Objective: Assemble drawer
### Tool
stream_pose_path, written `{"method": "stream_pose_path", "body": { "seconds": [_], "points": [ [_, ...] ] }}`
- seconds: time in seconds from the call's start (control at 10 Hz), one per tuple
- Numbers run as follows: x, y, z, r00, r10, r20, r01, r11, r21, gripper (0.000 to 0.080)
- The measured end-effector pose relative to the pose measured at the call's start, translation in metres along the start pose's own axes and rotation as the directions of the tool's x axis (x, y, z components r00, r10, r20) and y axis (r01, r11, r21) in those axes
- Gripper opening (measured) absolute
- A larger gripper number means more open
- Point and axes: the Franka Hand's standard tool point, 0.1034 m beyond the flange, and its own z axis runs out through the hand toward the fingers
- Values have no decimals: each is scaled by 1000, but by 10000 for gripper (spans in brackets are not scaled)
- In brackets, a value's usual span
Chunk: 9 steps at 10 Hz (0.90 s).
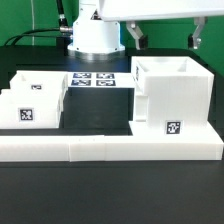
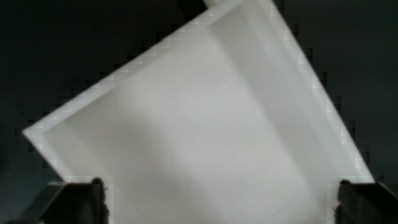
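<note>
The drawer housing [image 1: 170, 95], a tall white open-topped cube with a black-and-white tag low on its front, stands at the exterior view's right. Two shallow white trays [image 1: 38, 98] sit close together at the exterior view's left, each showing a tag. No knob is visible. My gripper [image 1: 166, 42] hangs just above the housing's open top, with its dark fingers spread wide. In the wrist view the gripper [image 2: 215, 205] is open and holds nothing. Its fingers [image 2: 75, 203] frame the housing's open top and hollow inside below.
A long low white L-shaped border wall [image 1: 110, 149] runs along the front, against the housing and trays. The marker board [image 1: 95, 80] lies flat behind, between them. The arm's white base [image 1: 92, 35] stands at the back with cables beside it.
</note>
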Motion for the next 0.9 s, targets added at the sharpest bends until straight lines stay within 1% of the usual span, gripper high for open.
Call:
{"method": "stream_pose_path", "body": {
  "seconds": [0.3, 0.4, 0.5, 0.6, 0.7, 0.8, 0.9],
  "points": [
    [0, 1, 3, 980, -200, 3, 200, 980, -2, 649],
    [1, 7, 2, 945, -327, 10, 328, 945, -11, 649],
    [2, 28, 0, 893, -449, 22, 450, 892, -39, 649],
    [2, 49, -1, 880, -476, 17, 476, 878, -52, 649],
    [3, 69, 0, 893, -449, 4, 449, 892, -63, 649],
    [6, 85, 1, 904, -427, -6, 426, 902, -72, 649],
    [8, 100, 4, 897, -442, -13, 440, 895, -73, 649]
  ]
}}
